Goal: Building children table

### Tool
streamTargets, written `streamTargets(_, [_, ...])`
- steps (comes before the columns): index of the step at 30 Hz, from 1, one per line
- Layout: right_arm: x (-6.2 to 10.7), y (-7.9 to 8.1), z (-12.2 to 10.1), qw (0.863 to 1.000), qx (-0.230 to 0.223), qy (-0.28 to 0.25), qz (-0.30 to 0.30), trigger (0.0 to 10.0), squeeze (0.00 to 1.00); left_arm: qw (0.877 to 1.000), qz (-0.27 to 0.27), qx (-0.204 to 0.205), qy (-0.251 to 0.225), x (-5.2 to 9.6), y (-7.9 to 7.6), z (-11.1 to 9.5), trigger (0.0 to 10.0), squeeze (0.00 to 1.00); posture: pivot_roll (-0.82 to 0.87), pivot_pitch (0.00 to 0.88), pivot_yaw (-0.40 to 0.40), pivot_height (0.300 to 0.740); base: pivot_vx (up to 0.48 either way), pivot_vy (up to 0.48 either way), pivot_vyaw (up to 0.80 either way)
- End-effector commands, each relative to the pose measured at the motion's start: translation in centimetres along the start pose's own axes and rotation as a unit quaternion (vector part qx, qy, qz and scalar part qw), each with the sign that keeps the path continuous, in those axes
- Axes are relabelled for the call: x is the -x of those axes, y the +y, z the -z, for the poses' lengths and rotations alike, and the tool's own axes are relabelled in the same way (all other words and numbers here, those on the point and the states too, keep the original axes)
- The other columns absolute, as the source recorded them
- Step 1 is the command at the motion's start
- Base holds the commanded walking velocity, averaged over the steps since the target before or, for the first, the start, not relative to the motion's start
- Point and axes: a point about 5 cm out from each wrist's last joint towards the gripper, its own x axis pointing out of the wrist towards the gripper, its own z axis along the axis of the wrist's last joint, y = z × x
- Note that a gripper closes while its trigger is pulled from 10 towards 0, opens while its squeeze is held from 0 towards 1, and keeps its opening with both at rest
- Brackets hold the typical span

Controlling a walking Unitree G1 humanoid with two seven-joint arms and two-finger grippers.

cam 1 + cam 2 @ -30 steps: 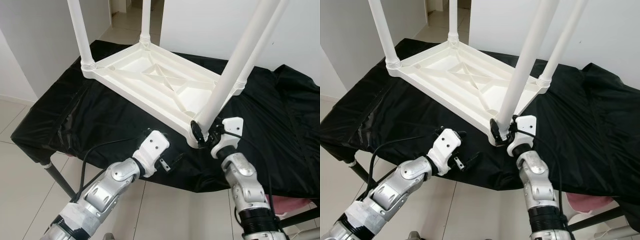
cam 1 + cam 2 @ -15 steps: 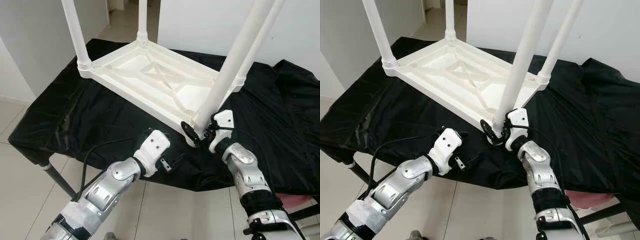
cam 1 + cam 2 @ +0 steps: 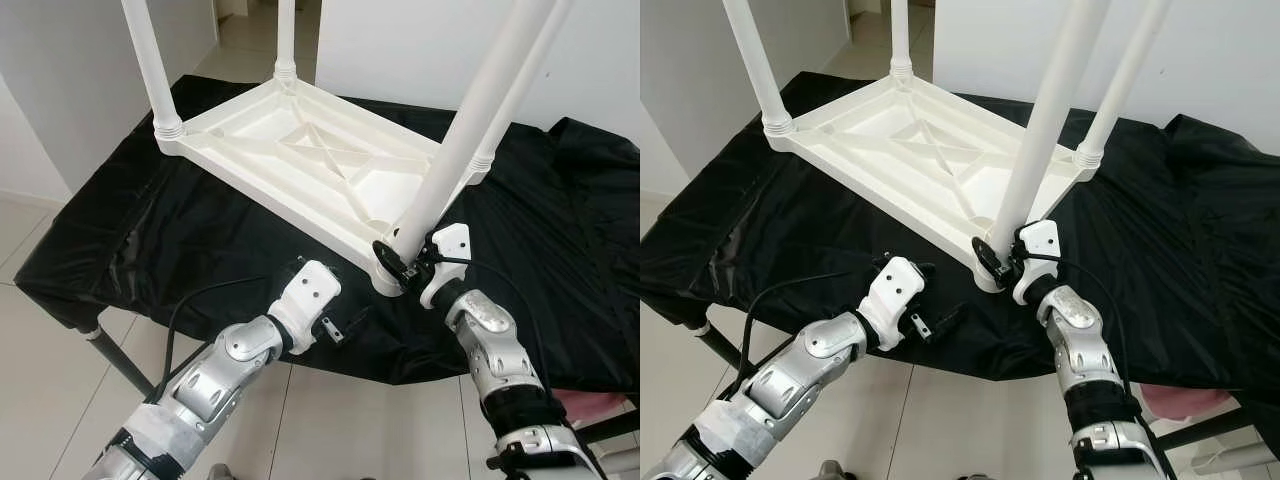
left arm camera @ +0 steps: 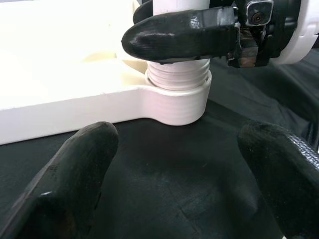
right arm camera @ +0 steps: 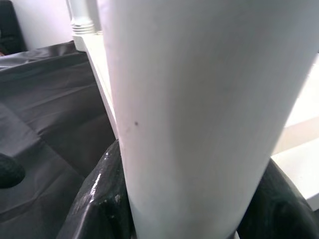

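The little white table (image 3: 320, 165) lies upside down on my black worktop (image 3: 150, 230), all four legs in. My right gripper (image 3: 400, 265) squeezes the near leg (image 3: 450, 160), maybe twisting it tight. My left gripper (image 3: 345, 322) waits open, holding nothing.

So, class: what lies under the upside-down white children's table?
A black cloth lies under the upturned white table, draped over a stand whose leg shows. The stand's top is hidden. The right gripper grips the near leg.
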Motion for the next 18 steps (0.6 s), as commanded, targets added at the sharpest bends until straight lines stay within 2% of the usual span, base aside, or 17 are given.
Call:
streamTargets(1, [0.4, -0.1, 0.4, 0.999, -0.004, 0.011, 0.031, 10.0, 0.00, 0.996, 0.086, -0.004, -0.002, -0.1, -0.8, -0.1, 10.0, 0.00, -0.04, 0.110, -0.046, 0.740, 0.000, 0.000, 0.00])
streamTargets(3, [0.4, -0.1, 0.4, 0.999, -0.003, 0.014, 0.042, 10.0, 0.00, 0.996, 0.086, -0.004, -0.002, -0.1, -0.7, -0.1, 10.0, 0.00, -0.04, 0.110, -0.046, 0.740, 0.000, 0.000, 0.00])
streamTargets(4, [0.6, 0.2, 0.5, 0.996, -0.009, 0.019, 0.087, 10.0, 0.00, 0.996, 0.085, -0.004, -0.003, -0.1, -0.7, -0.1, 10.0, 0.00, -0.04, 0.111, -0.048, 0.740, 0.000, 0.000, 0.00])
streamTargets(5, [0.6, 0.2, 0.5, 0.996, -0.009, 0.019, 0.087, 10.0, 0.00, 0.996, 0.085, -0.004, -0.003, -0.1, -0.7, -0.1, 10.0, 0.00, -0.04, 0.111, -0.048, 0.740, 0.000, 0.000, 0.00])
streamTargets(7, [0.7, 0.9, 0.5, 0.992, -0.019, 0.020, 0.125, 10.0, 0.00, 0.996, 0.085, -0.003, -0.002, -0.1, -0.8, -0.1, 10.0, 0.00, -0.04, 0.110, -0.048, 0.740, 0.000, 0.000, 0.00])
streamTargets(9, [0.7, 0.9, 0.5, 0.992, -0.019, 0.020, 0.125, 10.0, 0.00, 0.996, 0.085, -0.003, -0.002, -0.1, -0.8, -0.1, 10.0, 0.00, -0.04, 0.110, -0.048, 0.740, 0.000, 0.000, 0.00])
streamTargets(12, [1.0, 2.2, 0.6, 0.982, -0.026, 0.019, 0.185, 10.0, 0.00, 0.996, 0.084, -0.003, -0.003, 0.0, -0.7, -0.1, 10.0, 0.00, -0.04, 0.110, -0.051, 0.740, 0.000, 0.000, 0.00])
streamTargets(15, [1.1, 2.5, 0.6, 0.980, -0.023, 0.019, 0.197, 10.0, 0.00, 0.997, 0.083, -0.004, -0.003, 0.0, -0.7, -0.1, 10.0, 0.00, -0.04, 0.110, -0.051, 0.740, 0.000, 0.000, 0.00])
streamTargets(18, [1.1, 3.4, 0.7, 0.962, -0.056, 0.025, 0.265, 10.0, 0.00, 0.997, 0.082, -0.004, -0.002, 0.1, -0.7, -0.1, 10.0, 0.00, -0.02, 0.119, -0.056, 0.740, 0.000, 0.000, 0.00])
